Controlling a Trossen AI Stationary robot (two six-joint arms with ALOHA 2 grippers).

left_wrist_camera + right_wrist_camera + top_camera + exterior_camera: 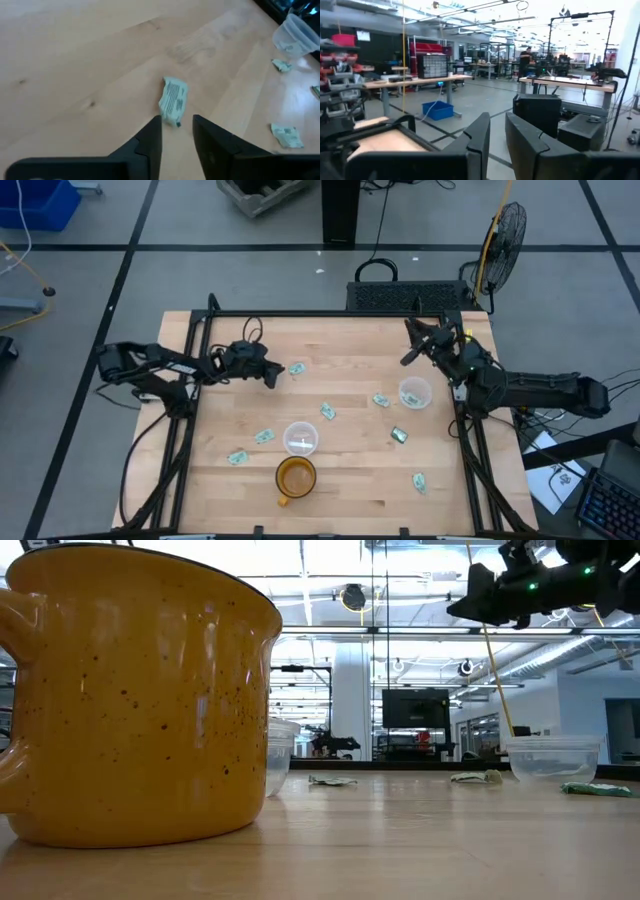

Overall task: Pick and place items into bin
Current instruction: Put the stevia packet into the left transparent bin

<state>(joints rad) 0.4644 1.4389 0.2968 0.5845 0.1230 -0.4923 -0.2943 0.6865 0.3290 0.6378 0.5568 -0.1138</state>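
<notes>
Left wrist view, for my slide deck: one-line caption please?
Left tool, open, poised just behind a crinkly pale green-and-white packet on the light wooden table.

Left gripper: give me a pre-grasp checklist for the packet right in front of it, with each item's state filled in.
1. Left gripper open with a gap between its fingers: ok.
2. Target packet lined up just ahead of that gap: ok.
3. Packet lies flat and alone on the table, nothing touching it: ok.
4. Fingers around the packet: not ok; it lies beyond the fingertips, not between them.
5. Right gripper out of the way: ok; it is raised at the table's far right corner, pointing off the table.
6. Drop-off free: ok for the clear cup and the second clear cup; which one serves as the bin, cannot tell.
</notes>
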